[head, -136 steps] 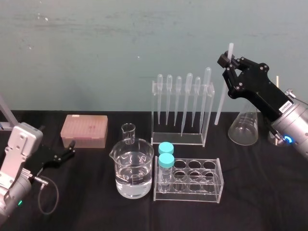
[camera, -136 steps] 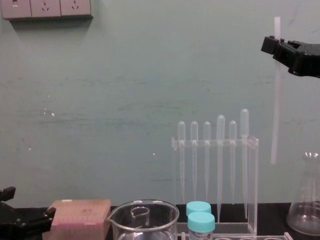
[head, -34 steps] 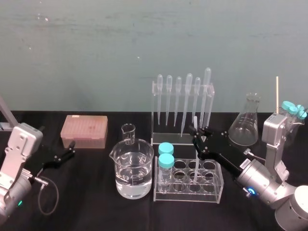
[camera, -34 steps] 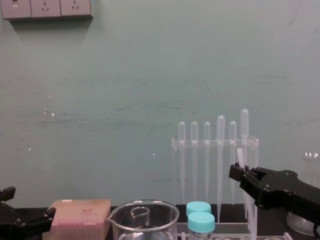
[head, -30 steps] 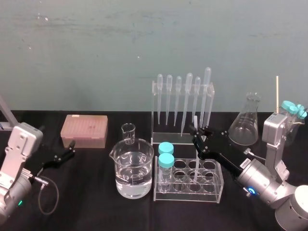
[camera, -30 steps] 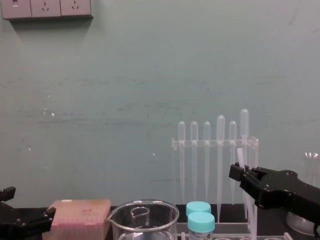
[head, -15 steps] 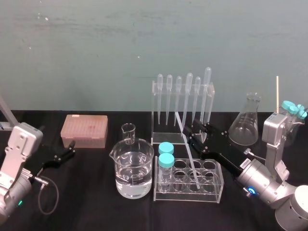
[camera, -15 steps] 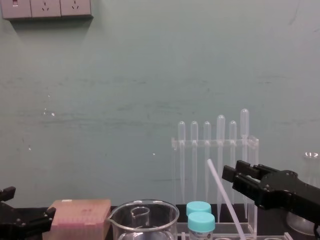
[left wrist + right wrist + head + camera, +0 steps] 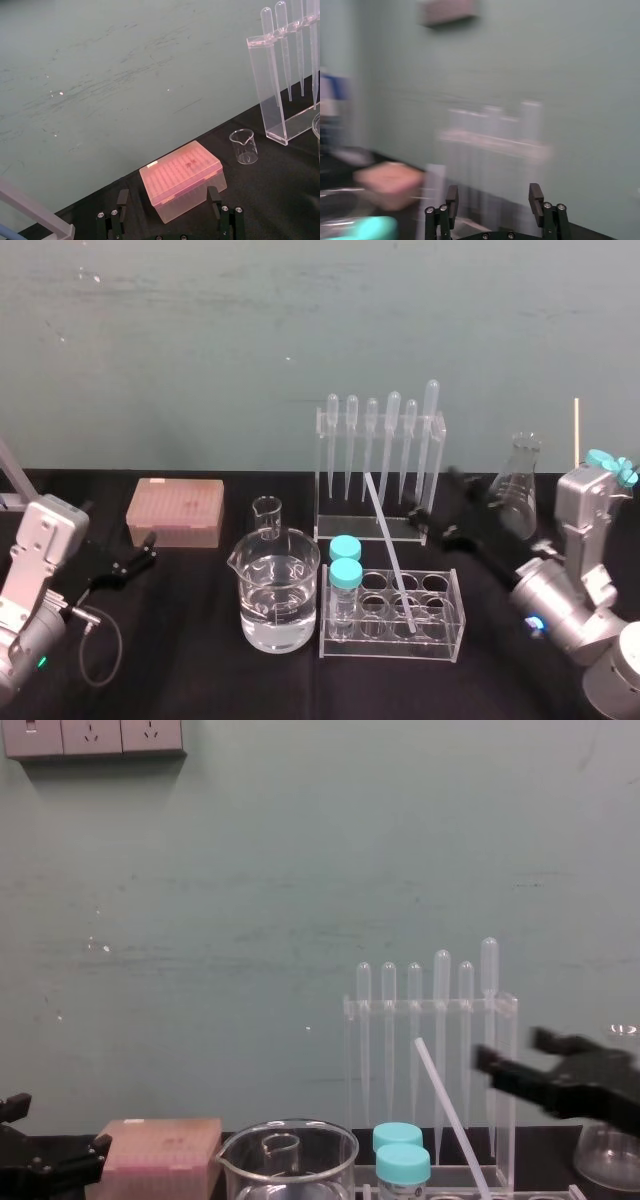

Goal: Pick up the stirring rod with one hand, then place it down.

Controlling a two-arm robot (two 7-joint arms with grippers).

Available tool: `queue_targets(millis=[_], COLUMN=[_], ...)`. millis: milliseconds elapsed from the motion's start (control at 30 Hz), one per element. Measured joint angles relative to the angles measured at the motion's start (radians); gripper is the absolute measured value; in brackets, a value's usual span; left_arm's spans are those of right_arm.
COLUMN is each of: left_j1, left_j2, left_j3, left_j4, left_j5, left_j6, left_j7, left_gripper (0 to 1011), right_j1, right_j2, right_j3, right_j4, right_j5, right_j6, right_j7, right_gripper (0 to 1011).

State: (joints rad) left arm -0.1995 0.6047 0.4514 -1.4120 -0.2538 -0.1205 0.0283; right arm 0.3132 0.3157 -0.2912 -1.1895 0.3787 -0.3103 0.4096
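Note:
The stirring rod (image 9: 390, 550) is a thin white rod with its lower end in a hole of the clear test-tube rack (image 9: 392, 647). It leans up and to the left, free of any grip, and rises in front of the pipette rack in the chest view (image 9: 450, 1120). My right gripper (image 9: 455, 525) is a blurred black shape just right of the rod, apart from it. In its wrist view the gripper (image 9: 493, 200) is open with nothing between its fingers. My left gripper (image 9: 135, 560) rests open at the table's left, near the pink box (image 9: 182, 177).
A water-filled beaker (image 9: 278, 590) and a small beaker (image 9: 267, 518) stand left of the test-tube rack, which holds two blue-capped tubes (image 9: 345, 575). The pipette rack (image 9: 330, 510) stands behind. A conical flask (image 9: 517, 495) sits at the right.
My right gripper has opened and let go of the rod. The rod has tipped left to lean in the test-tube rack. The gripper is drawing back to the right.

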Motion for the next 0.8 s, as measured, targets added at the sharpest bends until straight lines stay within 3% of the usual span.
queue_targets(millis=[100, 133, 267, 500, 800], left_j1=[0.000, 0.000, 0.000, 0.000, 0.000], left_j2=[0.000, 0.000, 0.000, 0.000, 0.000], left_j3=[0.000, 0.000, 0.000, 0.000, 0.000], left_j4=[0.000, 0.000, 0.000, 0.000, 0.000], left_j5=[0.000, 0.000, 0.000, 0.000, 0.000], left_j6=[0.000, 0.000, 0.000, 0.000, 0.000], left_j7=[0.000, 0.000, 0.000, 0.000, 0.000], left_gripper=[1000, 1000, 1000, 1000, 1000], right_j1=[-0.018, -0.031, -0.063, -0.093, -0.094], right_j2=[0.000, 0.000, 0.006, 0.005, 0.005], right_j3=[0.031, 0.049, 0.077, 0.092, 0.093], right_j4=[-0.010, -0.017, -0.029, -0.035, -0.035], right_j5=[-0.062, -0.095, -0.138, -0.157, -0.159], right_j6=[0.023, 0.050, 0.121, 0.200, 0.205], right_j7=[-0.126, -0.197, -0.293, -0.317, -0.312], right_gripper=[953, 976, 1003, 1003, 1003])
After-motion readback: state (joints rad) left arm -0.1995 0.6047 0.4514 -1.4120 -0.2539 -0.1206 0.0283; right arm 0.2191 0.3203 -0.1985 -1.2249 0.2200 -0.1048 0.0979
